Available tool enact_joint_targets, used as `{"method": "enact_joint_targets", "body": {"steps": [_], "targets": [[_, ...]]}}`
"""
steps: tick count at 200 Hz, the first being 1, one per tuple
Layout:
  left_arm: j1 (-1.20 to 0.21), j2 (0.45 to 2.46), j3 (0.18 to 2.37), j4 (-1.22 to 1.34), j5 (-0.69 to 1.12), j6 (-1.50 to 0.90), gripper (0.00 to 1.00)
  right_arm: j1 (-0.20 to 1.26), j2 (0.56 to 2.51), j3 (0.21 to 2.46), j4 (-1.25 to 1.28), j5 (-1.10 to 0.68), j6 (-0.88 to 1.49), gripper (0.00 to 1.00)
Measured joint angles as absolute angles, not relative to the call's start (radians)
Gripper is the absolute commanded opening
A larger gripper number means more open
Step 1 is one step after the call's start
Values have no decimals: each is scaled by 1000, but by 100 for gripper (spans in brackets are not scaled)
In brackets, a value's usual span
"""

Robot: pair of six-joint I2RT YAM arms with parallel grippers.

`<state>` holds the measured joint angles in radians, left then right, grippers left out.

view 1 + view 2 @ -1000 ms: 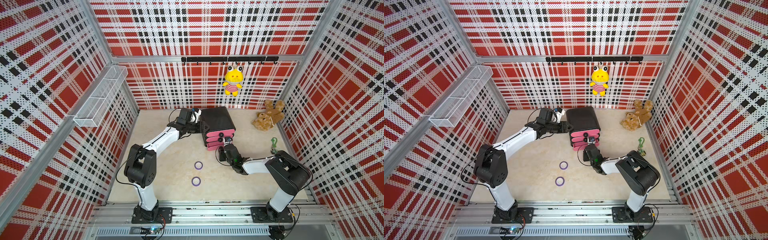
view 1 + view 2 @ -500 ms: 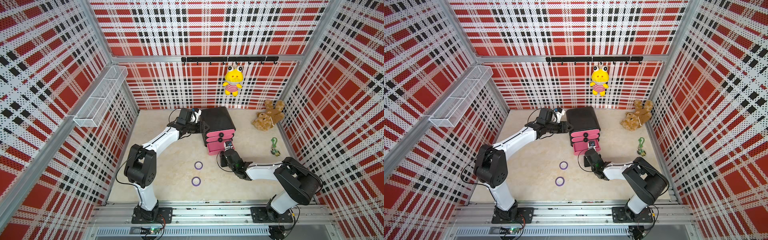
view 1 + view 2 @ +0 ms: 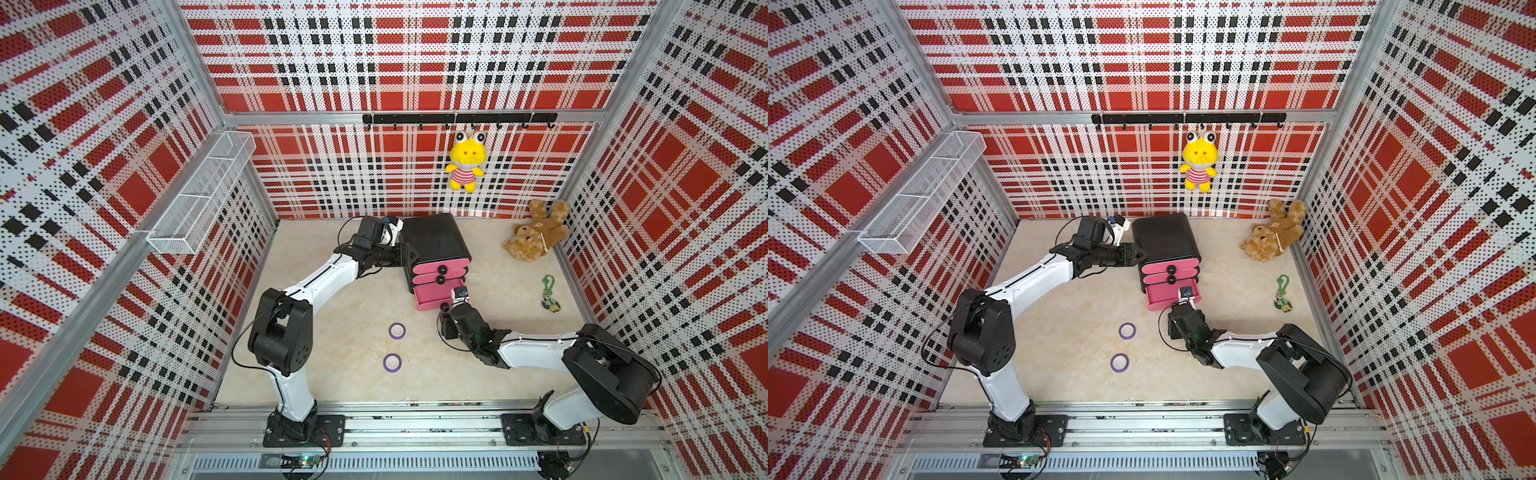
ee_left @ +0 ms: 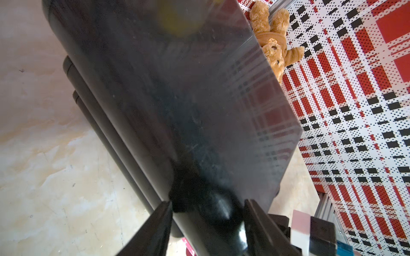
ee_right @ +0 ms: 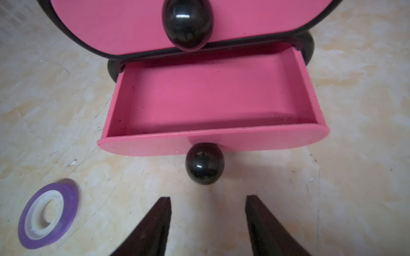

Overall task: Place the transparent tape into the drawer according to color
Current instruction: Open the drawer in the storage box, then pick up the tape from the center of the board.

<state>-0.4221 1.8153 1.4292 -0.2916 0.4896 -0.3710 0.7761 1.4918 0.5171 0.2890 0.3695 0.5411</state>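
Note:
Two purple rolls of transparent tape (image 3: 397,331) (image 3: 392,362) lie flat on the floor in both top views; the right wrist view shows one roll (image 5: 47,213). The black cabinet (image 3: 434,239) has pink drawers. Its bottom drawer (image 5: 213,141) is pulled out and holds nothing. My right gripper (image 5: 208,199) is open just in front of the drawer's black knob (image 5: 204,163), not touching it. My left gripper (image 4: 207,204) is shut on the cabinet's rounded left edge (image 4: 177,88).
A brown teddy bear (image 3: 536,230) lies at the back right, and a green keychain (image 3: 550,293) on the floor to the right of the cabinet. A yellow plush (image 3: 466,166) hangs on the back wall. A wire basket (image 3: 199,195) is mounted on the left wall.
My right gripper pulled the bottom drawer out by its knob, then opened and let go, backing slightly away. The left arm stayed on the cabinet. The tape rolls did not move.

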Motion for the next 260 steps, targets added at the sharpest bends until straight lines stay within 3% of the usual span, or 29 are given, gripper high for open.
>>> {"method": "enact_joint_targets", "body": {"steps": [62, 121, 175, 260], "targets": [[-436, 1811, 1429, -309, 474, -357, 75, 759, 1277, 521, 152, 410, 543, 100], [-451, 1766, 1429, -322, 447, -354, 80, 656, 1116, 565, -49, 351, 541, 100], [-453, 1718, 1419, -322, 424, -359, 82, 588, 1108, 564, -79, 241, 530, 100], [-529, 1372, 1176, -430, 217, -445, 90, 576, 1110, 572, -146, 122, 506, 100]]}}
